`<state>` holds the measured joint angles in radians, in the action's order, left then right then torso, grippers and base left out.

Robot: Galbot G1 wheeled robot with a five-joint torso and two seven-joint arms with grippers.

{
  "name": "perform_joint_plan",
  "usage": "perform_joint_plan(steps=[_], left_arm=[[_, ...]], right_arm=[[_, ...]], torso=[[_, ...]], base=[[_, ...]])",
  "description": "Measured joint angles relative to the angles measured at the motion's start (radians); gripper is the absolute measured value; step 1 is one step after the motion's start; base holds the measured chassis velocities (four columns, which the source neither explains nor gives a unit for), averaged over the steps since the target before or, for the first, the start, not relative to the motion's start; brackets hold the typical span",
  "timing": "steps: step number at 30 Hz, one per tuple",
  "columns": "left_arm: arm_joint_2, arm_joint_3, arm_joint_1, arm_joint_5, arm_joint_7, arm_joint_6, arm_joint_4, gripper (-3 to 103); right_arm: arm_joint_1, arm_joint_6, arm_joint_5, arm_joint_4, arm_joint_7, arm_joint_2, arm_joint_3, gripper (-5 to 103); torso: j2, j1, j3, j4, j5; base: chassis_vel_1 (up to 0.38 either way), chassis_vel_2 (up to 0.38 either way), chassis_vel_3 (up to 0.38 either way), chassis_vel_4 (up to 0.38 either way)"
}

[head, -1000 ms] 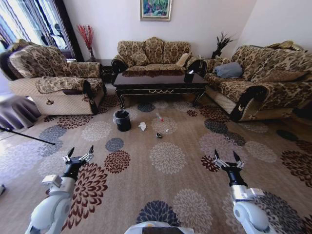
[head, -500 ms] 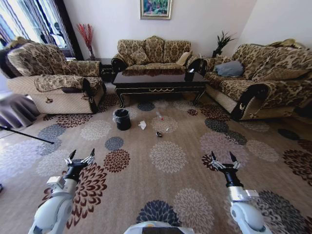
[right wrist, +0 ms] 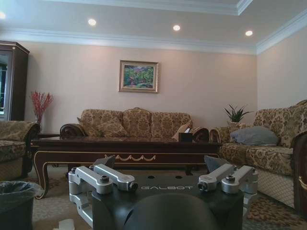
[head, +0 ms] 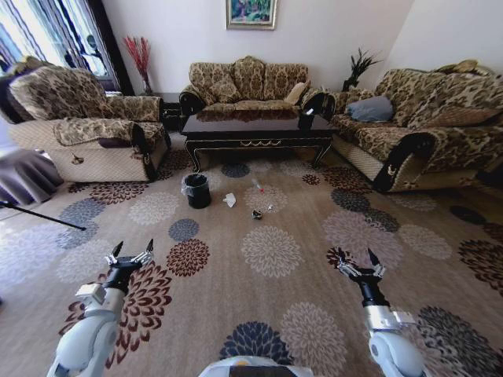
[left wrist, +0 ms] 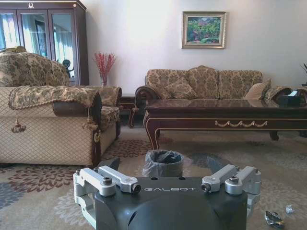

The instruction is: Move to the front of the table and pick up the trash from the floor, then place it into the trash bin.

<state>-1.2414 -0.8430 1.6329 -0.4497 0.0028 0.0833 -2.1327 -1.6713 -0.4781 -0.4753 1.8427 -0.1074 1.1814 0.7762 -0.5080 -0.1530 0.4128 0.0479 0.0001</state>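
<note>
I'm still well short of the table [head: 258, 129], so the step in hand is the drive forward, not any grasp. Both arms ride low and forward over the carpet: the left gripper [head: 130, 253] at about 7 o'clock in the head view, fingers spread and empty, and the right gripper [head: 361, 265] at about 5 o'clock, likewise spread and holding nothing.

The trash lies on the carpet in front of the table, roughly at 12 o'clock from me: a white tissue [head: 229, 201] just beside the trash bin [head: 196, 191], a small bottle [head: 257, 187] nearer the table, and a dark wrapper [head: 257, 215] closest to me with a tiny white scrap beside it. The bin sits at about 11 o'clock, off the table's left front leg.

To do this well, I'd judge the base should roll straight ahead and stop short of the wrapper — running over the litter would be the obvious mistake. I'd keep the scatter centred between the two arms, and leave room to bend the torso, so either gripper can reach down and the bin stays within the left arm's reach.
</note>
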Motion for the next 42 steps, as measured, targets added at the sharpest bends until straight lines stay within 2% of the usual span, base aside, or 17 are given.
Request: perform_joint_plan(steps=[9, 27, 32, 33, 36, 42], left_arm=[[-0.008, 0.003, 0.003, 0.002, 0.006, -0.004, -0.032, 100], [0.014, -0.013, 0.015, -0.013, 0.009, -0.005, -0.061, 100], [0.067, -0.068, -0.04, -0.129, -0.022, 0.055, -0.158, 100], [0.067, -0.068, -0.04, -0.129, -0.022, 0.055, -0.158, 100], [0.1, -0.109, -0.064, -0.192, -0.036, 0.083, -0.192, 100], [0.096, -0.118, -0.067, -0.199, -0.038, 0.088, -0.213, 100]], right_arm=[[-0.02, -0.016, -0.014, 0.015, -0.023, -0.01, 0.013, 100], [-0.003, -0.022, -0.003, -0.004, -0.009, 0.028, -0.011, 100], [-0.009, 0.022, -0.037, 0.063, 0.057, -0.038, 0.02, 100], [-0.009, 0.022, -0.037, 0.063, 0.057, -0.038, 0.02, 100], [-0.013, 0.031, -0.042, 0.102, 0.062, -0.1, 0.051, 100], [-0.014, 0.029, -0.022, 0.113, 0.051, -0.14, 0.066, 100]], torso=[[0.035, 0.013, -0.022, 0.0, -0.0001], [0.11, 0.041, -0.069, 0.0, -0.0003], [0.135, 0.049, -0.087, 0.0002, 0.0], [0.135, 0.049, -0.087, 0.0002, 0.0], [0.151, 0.054, -0.097, 0.0, -0.0001], [0.171, 0.06, -0.111, -0.0001, -0.0001]], base=[[0.0, 0.0, 0.0, 0.0], [0.0, 0.0, 0.0, 0.0], [0.0, 0.0, 0.0, 0.0], [0.0, 0.0, 0.0, 0.0], [0.0, 0.0, 0.0, 0.0], [0.0, 0.0, 0.0, 0.0]])
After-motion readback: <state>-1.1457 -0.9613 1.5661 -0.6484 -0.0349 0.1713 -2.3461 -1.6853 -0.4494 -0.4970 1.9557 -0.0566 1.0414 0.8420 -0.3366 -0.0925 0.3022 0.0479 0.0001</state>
